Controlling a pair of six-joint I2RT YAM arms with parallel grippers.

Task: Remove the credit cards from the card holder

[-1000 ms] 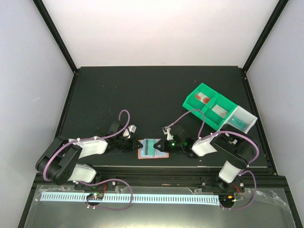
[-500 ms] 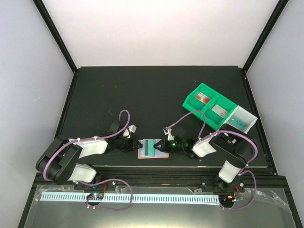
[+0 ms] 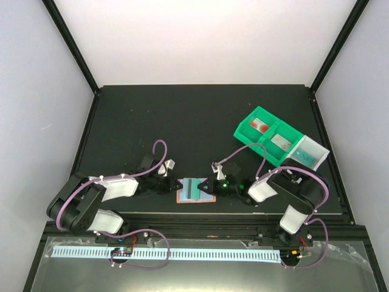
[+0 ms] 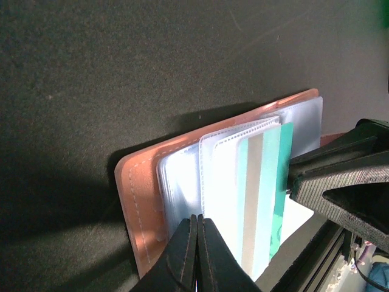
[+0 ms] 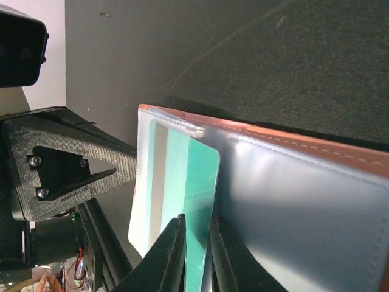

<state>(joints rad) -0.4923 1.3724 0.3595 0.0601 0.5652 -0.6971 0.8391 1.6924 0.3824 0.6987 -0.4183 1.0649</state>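
The salmon-pink card holder (image 3: 196,190) lies open near the table's front edge, between both grippers. In the left wrist view its pink cover (image 4: 137,201) carries clear sleeves with the credit cards (image 4: 261,182), light blue, grey and teal. My left gripper (image 4: 197,222) is shut on the edge of a clear sleeve. From the right, a teal card (image 5: 197,188) sticks out of its sleeve. My right gripper (image 5: 197,222) straddles that card's edge with its jaws a little apart. In the top view the left gripper (image 3: 177,186) and right gripper (image 3: 210,185) face each other across the holder.
A green compartment bin (image 3: 246,128) stands at the back right with small flat items in its sections and a white section (image 3: 316,146) at its right end. The table's front edge and a metal rail run just in front of the holder.
The right gripper's jaws have parted slightly around the teal card. The left gripper and the card holder have not moved.
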